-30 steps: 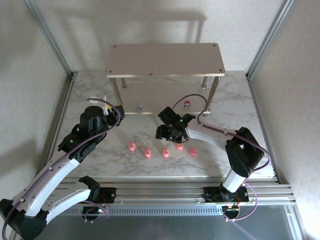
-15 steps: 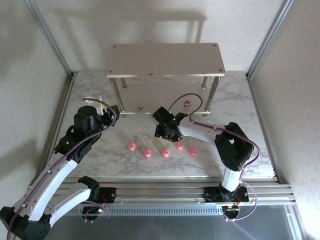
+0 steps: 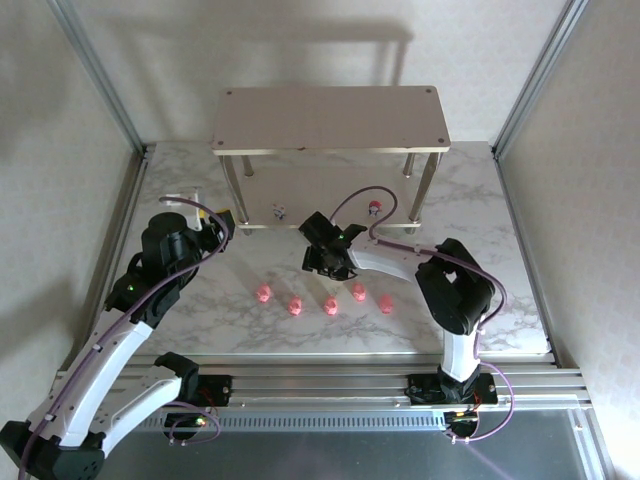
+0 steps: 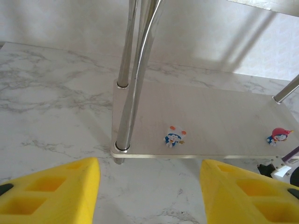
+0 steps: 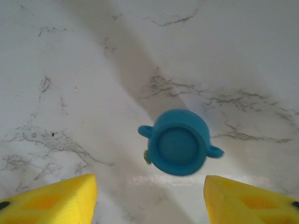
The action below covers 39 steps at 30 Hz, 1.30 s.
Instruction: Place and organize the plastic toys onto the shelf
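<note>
The shelf [image 3: 330,118] stands at the back of the table. Two whitish toys stand on its lower board [image 4: 219,114]: a blue-and-white one [image 4: 174,136] and a red-capped one [image 4: 279,136]. Five pink toys lie in a row on the marble, from the leftmost [image 3: 262,293] to the rightmost [image 3: 385,302]. A round blue toy [image 5: 180,148] lies on the marble just ahead of my right gripper [image 5: 149,198], which is open with nothing between its fingers. My left gripper [image 4: 149,196] is open too, hovering in front of the shelf's left front leg [image 4: 133,79].
Thin silver legs [image 3: 424,190] carry the shelf's top board. Metal frame posts [image 3: 95,70] and white walls close in the sides. Bare marble lies between the pink row and the near rail [image 3: 320,380].
My right gripper has shifted left and a little toward the shelf, its elbow folding in. The left arm has drawn back slightly to the left. No toy has moved.
</note>
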Motion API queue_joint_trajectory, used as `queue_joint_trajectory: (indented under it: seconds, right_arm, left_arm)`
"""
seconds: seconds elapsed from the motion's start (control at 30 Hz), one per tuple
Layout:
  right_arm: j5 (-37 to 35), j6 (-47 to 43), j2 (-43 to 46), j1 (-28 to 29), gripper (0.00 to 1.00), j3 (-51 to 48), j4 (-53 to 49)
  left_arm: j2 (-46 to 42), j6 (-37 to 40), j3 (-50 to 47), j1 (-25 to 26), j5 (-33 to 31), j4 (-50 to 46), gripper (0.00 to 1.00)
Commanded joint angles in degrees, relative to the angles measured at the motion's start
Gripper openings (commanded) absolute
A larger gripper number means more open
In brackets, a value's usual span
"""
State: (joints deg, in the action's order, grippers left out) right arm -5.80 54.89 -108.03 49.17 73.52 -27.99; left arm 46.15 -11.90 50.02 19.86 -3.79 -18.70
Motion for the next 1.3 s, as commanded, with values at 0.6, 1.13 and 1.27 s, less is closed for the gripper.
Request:
queue_joint_trajectory:
  seconds: [0.6,1.13,1.27]
  right_arm:
    - [-0.83,-0.5,-3.77,-1.01,0.64,3.85,-0.4]
    - [-2.41,-2.02,-3.7,-1.44,0.66,3.59,-1.17]
    - [-2.43,-2.63,-3.43,-1.43,0.66,3.56,-1.37]
  left_arm:
    - [-0.89,2.68,-0.19,-2.76,1.24,-1.49,0.59]
    - [-0.98,2.67,-0.23,-3.42,1.68,-1.66,0.58]
    - [-0.98,2.56,-0.28,-3.42,1.86,-1.6,0.58]
